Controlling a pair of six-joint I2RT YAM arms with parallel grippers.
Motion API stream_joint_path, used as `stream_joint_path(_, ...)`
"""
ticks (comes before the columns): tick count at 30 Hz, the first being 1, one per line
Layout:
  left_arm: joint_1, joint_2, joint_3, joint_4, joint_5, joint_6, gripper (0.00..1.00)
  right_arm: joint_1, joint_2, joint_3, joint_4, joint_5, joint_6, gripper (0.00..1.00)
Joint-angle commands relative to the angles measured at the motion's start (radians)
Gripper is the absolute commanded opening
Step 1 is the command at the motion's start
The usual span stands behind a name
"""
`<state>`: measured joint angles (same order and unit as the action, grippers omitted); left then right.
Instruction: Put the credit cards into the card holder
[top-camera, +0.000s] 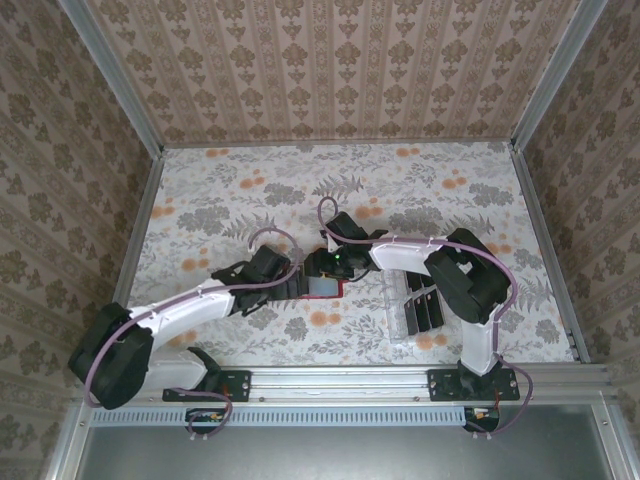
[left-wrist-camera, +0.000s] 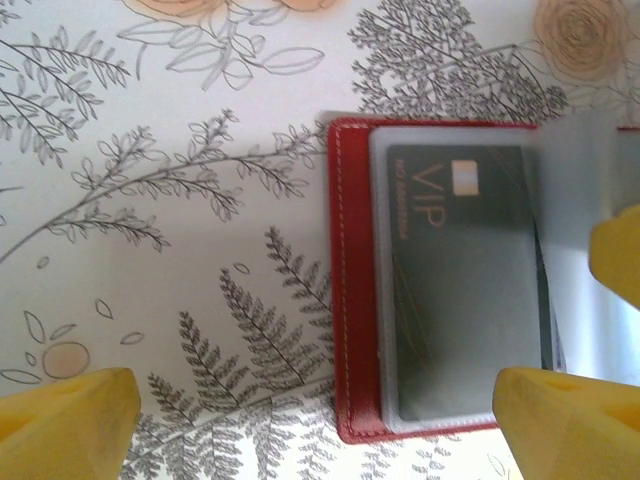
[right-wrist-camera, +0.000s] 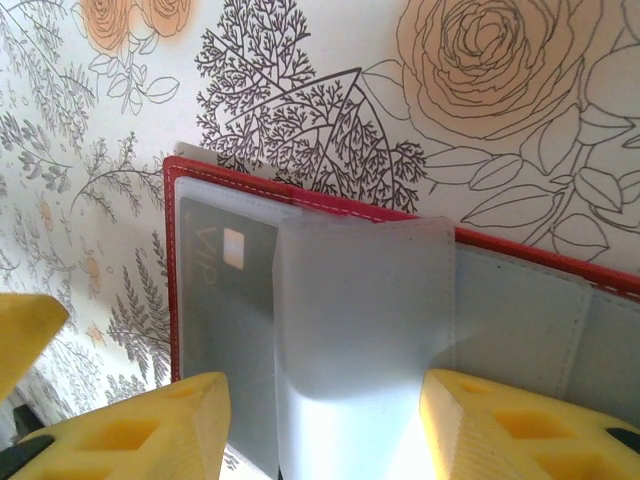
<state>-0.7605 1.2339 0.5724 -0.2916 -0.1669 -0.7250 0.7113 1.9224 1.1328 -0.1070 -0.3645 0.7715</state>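
Left claw, jaws spread wide and gripping nothing, hangs low over the floral table by the left edge of the red holder. It is placed, it seems, to steady the case or stand ready while the other arm works. The holder lies open and flat near the middle of the table, and one dark card marked VIP sits inside its left clear pocket.

To the right, a frosted flap of the holder's insert stands lifted off the page. The right claw straddles it, one yellow finger on each side — likely keeping a pocket open for another card. Whether those fingers pinch the flap or merely flank it cannot be told, because the contact falls at the bottom edge of the wrist view.

Farther right, a clear tray holds more dark cards, well apart from the holder, so the job looks only partly done. Seen from above, both wrists crowd over the holder and hide most of it. The cards in the tray are too small to count, and the holder's right half runs out of frame in both close views.
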Motion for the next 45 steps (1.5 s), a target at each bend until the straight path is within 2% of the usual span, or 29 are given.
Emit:
stream_joint_path(1,-0.031,-0.040,-0.042,0.057,-0.001,-0.025,1.00,-0.001,0.036,-0.018,0.001,-0.016,0.048,0.56)
stream_joint_path(7,-0.075,-0.061,-0.069,0.076,-0.030,-0.055,1.00,0.002,0.031,-0.028,0.042,-0.042,0.078,0.57)
stream_joint_path(19,-0.117,0.001,-0.044,0.135,-0.044,-0.042,1.00,0.009,0.016,-0.028,0.066,-0.062,0.102,0.57)
stream_joint_path(45,-0.138,0.160,0.011,0.237,-0.051,-0.022,1.00,0.010,0.017,-0.039,0.084,-0.071,0.112,0.57)
